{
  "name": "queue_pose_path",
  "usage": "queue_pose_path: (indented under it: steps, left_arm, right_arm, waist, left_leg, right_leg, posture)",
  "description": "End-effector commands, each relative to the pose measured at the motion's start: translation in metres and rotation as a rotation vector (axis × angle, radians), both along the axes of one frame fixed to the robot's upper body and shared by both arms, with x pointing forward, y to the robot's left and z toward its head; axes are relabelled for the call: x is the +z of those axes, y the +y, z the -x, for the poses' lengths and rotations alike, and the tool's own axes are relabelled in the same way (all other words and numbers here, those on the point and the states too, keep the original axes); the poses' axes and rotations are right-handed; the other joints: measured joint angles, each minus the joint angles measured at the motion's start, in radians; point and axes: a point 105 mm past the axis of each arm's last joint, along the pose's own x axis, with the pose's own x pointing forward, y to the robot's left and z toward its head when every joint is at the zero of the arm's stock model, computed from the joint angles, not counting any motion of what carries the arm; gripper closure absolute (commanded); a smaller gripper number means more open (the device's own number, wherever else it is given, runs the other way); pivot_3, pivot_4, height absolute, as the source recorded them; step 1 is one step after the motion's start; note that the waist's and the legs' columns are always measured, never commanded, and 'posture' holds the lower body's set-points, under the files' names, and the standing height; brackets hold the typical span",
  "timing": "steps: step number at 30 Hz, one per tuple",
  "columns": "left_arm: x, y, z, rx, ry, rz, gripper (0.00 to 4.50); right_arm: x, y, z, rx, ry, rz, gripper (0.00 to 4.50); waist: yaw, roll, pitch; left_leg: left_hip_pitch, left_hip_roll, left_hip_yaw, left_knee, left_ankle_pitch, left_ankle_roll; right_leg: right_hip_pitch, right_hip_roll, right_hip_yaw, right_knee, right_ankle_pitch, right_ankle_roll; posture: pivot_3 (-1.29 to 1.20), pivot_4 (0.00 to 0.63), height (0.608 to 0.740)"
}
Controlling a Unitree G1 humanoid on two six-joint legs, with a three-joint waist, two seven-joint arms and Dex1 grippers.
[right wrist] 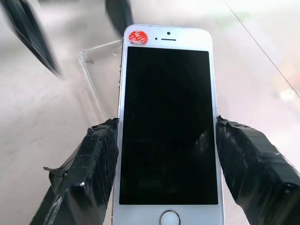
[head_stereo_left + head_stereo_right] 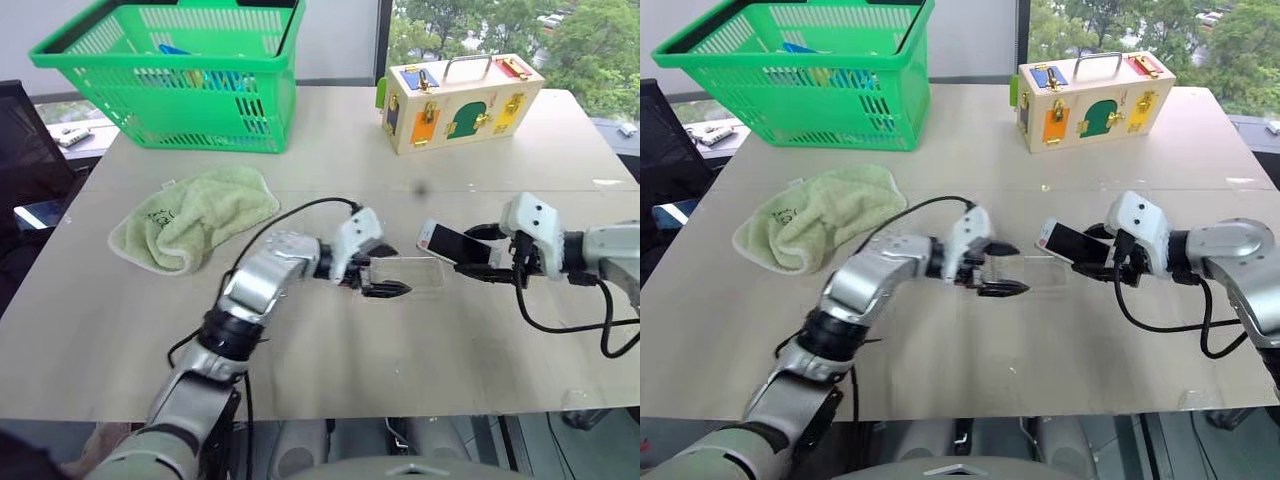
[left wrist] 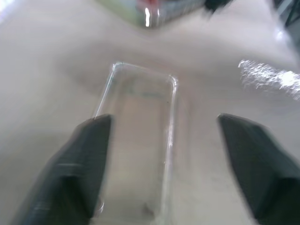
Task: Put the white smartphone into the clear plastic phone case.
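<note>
At frame centre, the right gripper [image 2: 497, 262] pinched the white smartphone [image 1: 166, 126], aiming it at the clear plastic phone case [image 3: 138, 140], which lay between the left gripper [image 2: 383, 277]'s spread fingers.

bare table [image 2: 330, 400] is lying open around the clear plastic phone case [image 2: 412, 273]; the green basket [image 2: 180, 75], wooden box [image 2: 462, 102] and towel [image 2: 195, 215] are sitting well apart.

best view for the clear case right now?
Left wrist view: the clear plastic phone case lies flat on the table with its whole outline and rims between the open left gripper fingers. The right wrist view shows one corner behind the white smartphone. The eye views give faint glints.
</note>
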Motion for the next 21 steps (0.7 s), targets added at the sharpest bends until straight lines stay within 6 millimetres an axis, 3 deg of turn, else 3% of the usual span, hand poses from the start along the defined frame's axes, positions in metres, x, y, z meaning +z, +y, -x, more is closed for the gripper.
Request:
queue_pose_path:
  steps: [1, 7, 13, 21]
  left_arm:
    - [0.017, 0.021, 0.010, 0.012, -0.078, 0.102, 0.00]
    - [0.004, 0.065, 0.027, 0.063, -0.105, 0.145, 0.00]
    - [0.000, 0.084, 0.045, 0.038, -0.063, 0.163, 0.00]
    - [-0.004, 0.092, 0.048, 0.060, -0.061, 0.155, 0.00]
  right_arm:
    - [-0.001, 0.013, -0.005, 0.089, -0.026, 0.044, 1.70]
    - [-0.022, 0.034, -0.015, 0.204, -0.001, 0.154, 1.70]
    - [-0.031, 0.042, -0.024, 0.262, -0.004, 0.242, 1.70]
    - [-0.043, 0.043, -0.027, 0.327, 0.002, 0.336, 1.70]
  waist:
    - [0.004, 0.001, 0.000]
    - [0.002, 0.002, 0.002]
    - [0.014, 0.003, 0.002]
    - [0.012, 0.003, 0.003]
  left_leg:
    - [0.000, 0.000, -0.001, 0.000, 0.000, 0.000]
    - [0.000, 0.000, 0.000, 0.000, 0.000, 0.000]
    - [-0.001, -0.001, 0.000, 0.000, 0.000, 0.000]
    - [0.000, -0.001, 0.001, 0.000, 0.000, 0.000]
  right_leg:
    - [0.000, 0.000, -0.001, 0.000, 0.000, 0.000]
    - [0.000, -0.001, -0.001, 0.000, 0.000, 0.000]
    - [0.000, -0.002, -0.002, 0.000, 0.000, 0.000]
    - [0.000, -0.002, -0.001, 0.000, 0.000, 0.000]
  posture:
    - [0.00, 0.150, 0.740]
    - [0.00, 0.150, 0.740]
    - [0.00, 0.150, 0.740]
    - [0.00, 0.150, 0.740]
